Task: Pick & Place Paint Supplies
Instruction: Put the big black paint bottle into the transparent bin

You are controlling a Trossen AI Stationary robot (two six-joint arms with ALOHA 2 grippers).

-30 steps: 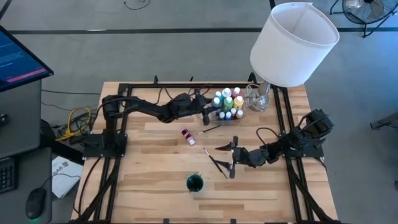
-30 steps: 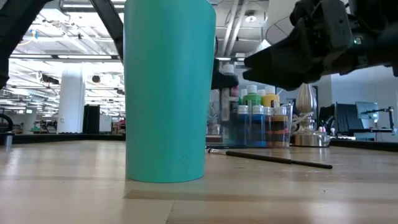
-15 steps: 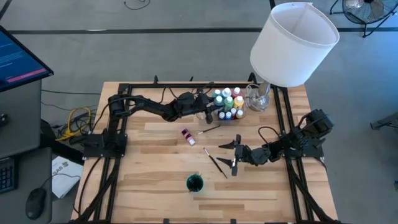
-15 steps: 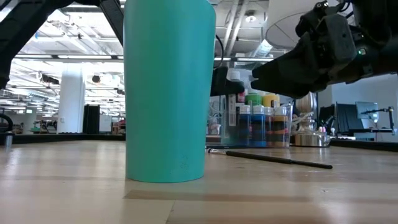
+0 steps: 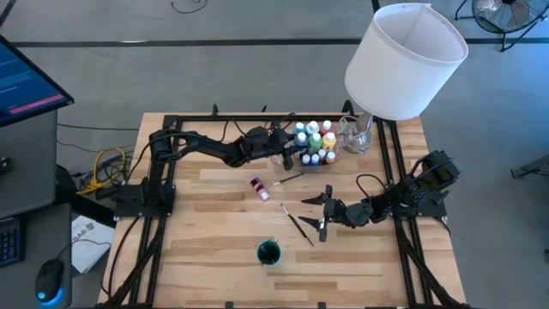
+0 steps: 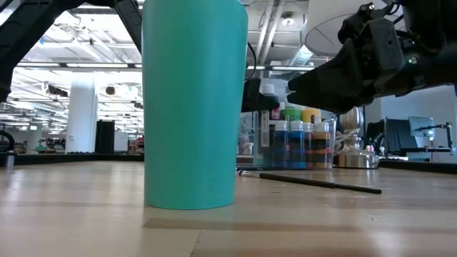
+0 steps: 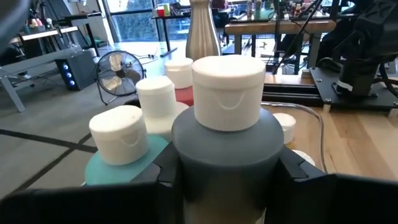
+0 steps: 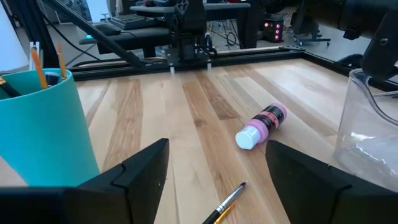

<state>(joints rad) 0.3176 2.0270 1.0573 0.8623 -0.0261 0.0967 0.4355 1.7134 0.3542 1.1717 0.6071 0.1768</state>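
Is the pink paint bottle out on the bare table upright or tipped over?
Tipped over. The pink paint bottle lies on its side on the table, white cap toward the right wrist camera; the high view shows it lengthwise too.

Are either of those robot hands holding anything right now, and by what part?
The left gripper has its fingers around the body of a dark grey bottle, below its white cap. The right gripper is open and empty, above the brushes.

Open right claw (image 8: 214, 171), pink bottle (image 8: 262, 124), brush (image 8: 225, 203), teal cup (image 8: 43, 127)
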